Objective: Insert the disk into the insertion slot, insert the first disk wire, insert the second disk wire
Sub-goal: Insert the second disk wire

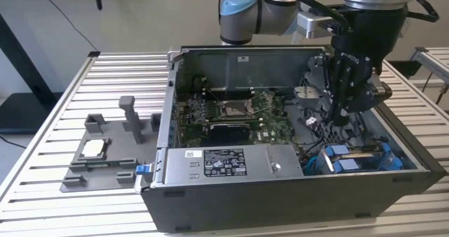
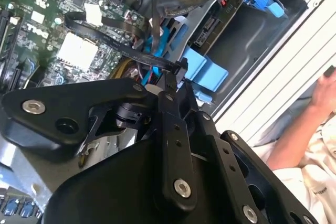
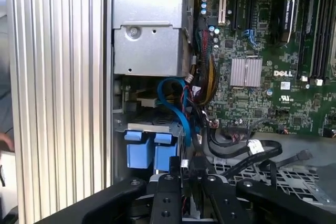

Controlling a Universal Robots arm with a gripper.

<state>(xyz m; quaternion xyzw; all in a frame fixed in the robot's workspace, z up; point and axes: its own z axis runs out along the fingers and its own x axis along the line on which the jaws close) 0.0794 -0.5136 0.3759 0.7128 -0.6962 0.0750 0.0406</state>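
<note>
Deep inside computer case (image 1: 281, 205), beside blue-tabbed disk (image 1: 354, 161) (already seated), gripper (image 2: 175, 77) pinches black disk wire (image 2: 137, 53) between closed fingertips.

I'm seeing the blue-tabbed disk (image 3: 146, 153) sitting in the grey insertion slot (image 1: 365, 154) and the gripper (image 2: 177, 74) pinching the black disk wire (image 2: 121, 44) by its plug.

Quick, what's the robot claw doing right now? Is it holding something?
Gripper: closed, pinching a black wire.
</note>
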